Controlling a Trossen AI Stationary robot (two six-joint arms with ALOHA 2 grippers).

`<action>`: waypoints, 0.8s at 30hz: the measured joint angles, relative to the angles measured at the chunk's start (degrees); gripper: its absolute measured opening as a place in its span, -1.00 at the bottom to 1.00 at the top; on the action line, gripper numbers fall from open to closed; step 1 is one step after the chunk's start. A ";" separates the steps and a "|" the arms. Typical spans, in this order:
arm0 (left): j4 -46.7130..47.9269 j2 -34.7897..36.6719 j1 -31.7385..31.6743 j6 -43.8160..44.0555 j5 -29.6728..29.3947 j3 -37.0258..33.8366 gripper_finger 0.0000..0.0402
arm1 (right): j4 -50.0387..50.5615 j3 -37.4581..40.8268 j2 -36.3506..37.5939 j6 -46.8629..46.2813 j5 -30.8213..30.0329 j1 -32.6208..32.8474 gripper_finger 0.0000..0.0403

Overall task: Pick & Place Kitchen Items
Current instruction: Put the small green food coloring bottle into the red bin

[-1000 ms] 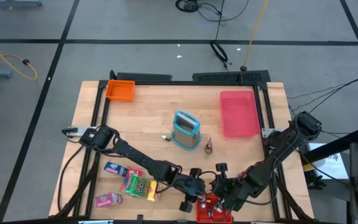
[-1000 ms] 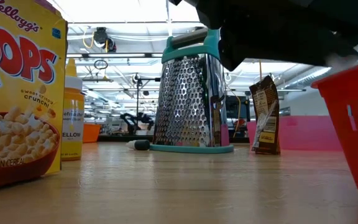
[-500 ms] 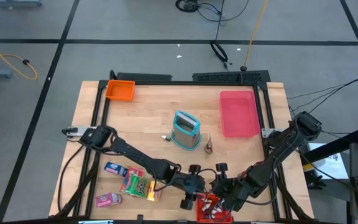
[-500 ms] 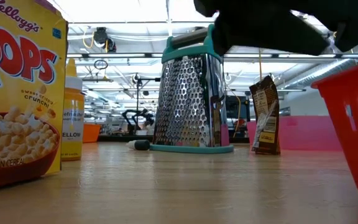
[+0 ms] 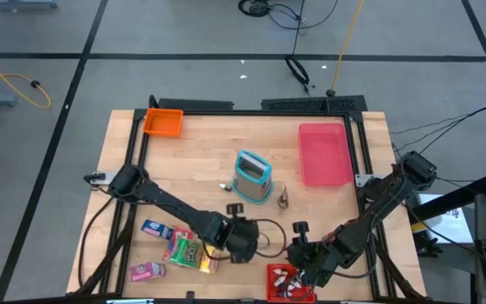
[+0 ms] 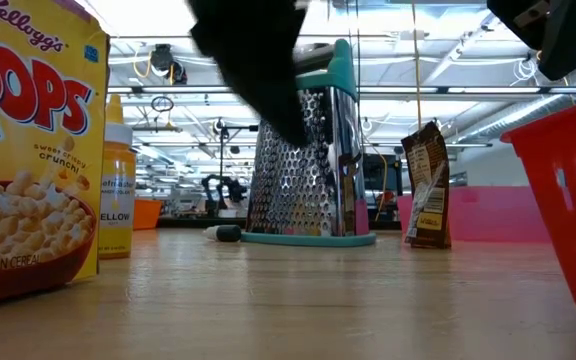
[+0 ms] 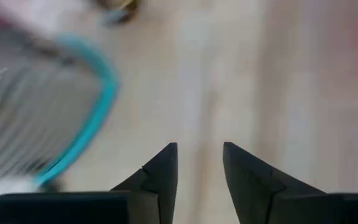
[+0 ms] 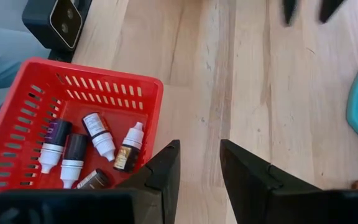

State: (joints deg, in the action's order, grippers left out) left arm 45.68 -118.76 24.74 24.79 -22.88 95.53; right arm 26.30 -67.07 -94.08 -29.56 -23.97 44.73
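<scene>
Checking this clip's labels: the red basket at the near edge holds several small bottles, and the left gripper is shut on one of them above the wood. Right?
Not quite. The red basket does hold several small bottles, but the left gripper holds nothing: the left wrist view shows its fingers apart with only bare table between them, over the wood near the grater.

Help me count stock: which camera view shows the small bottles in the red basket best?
The right wrist view: it looks down into the red basket, showing the small bottles separately. The high view shows them only as specks; the low view shows just the basket's side; the left wrist view shows neither.
</scene>
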 joint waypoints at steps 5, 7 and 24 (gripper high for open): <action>9.59 0.02 -0.86 7.38 -3.90 0.00 -0.37 | 0.14 0.00 0.00 -1.03 0.02 0.00 -0.48; 11.53 0.00 -1.09 8.35 -4.35 0.00 -0.35 | 0.10 0.00 0.00 -1.25 0.02 0.00 -0.48; 12.02 6.45 -1.08 13.87 -7.91 -10.45 -0.23 | 0.06 0.00 0.00 -1.50 0.04 0.02 -0.48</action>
State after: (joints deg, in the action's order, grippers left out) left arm 57.71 -112.31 23.66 38.66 -30.78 85.07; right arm 26.37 -67.07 -94.08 -31.06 -23.92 44.75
